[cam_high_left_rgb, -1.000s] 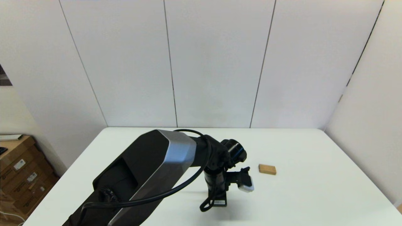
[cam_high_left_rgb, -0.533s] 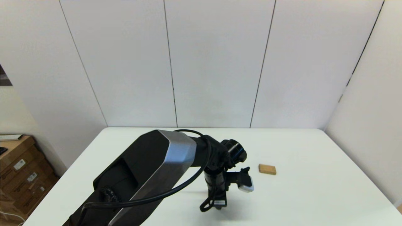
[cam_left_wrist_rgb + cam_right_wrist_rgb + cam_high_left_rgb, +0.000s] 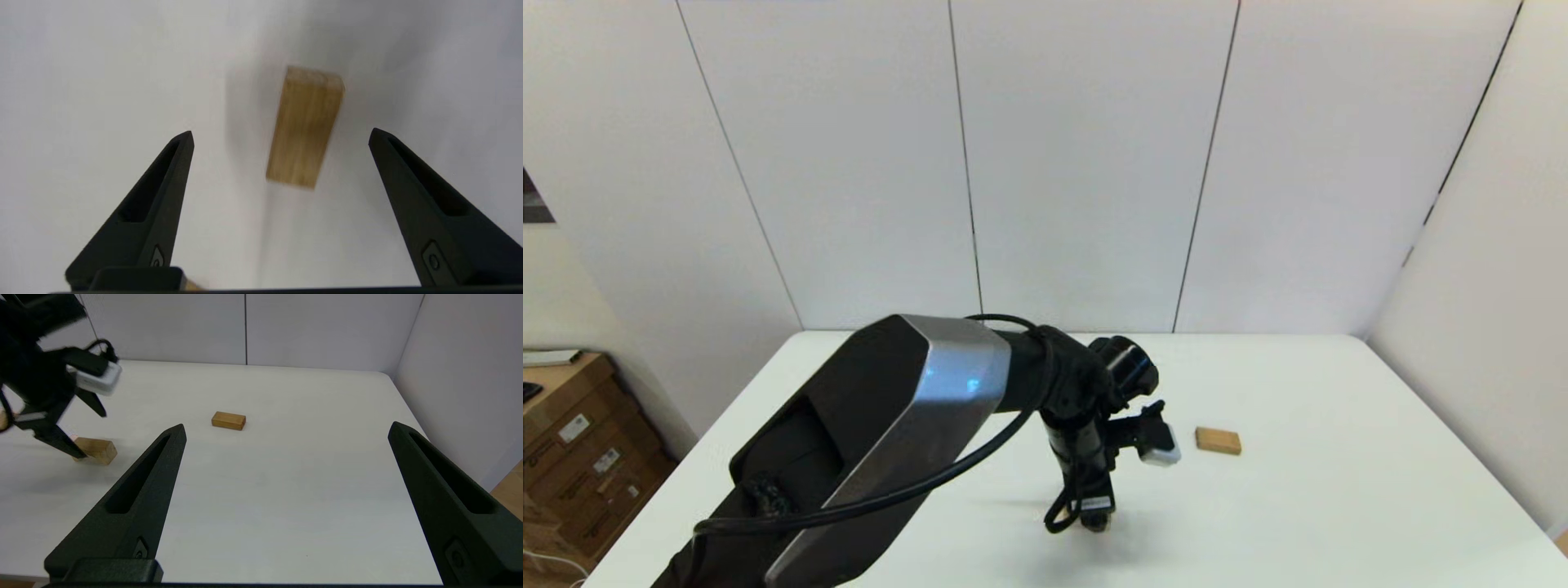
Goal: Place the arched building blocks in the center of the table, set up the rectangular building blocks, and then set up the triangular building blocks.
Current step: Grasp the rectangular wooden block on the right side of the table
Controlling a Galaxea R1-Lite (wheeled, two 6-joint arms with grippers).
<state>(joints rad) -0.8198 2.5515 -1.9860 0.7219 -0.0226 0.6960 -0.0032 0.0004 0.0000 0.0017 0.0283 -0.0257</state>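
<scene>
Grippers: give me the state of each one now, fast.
Left gripper: open, holding nothing, over a wood block on the table.
Right gripper: open, empty, off to the side.

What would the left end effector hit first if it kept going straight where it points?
Probably the wooden block lying below, centred between the open fingers of the left end effector. The fingers would likely straddle it and reach the table. Depth is unclear.
</scene>
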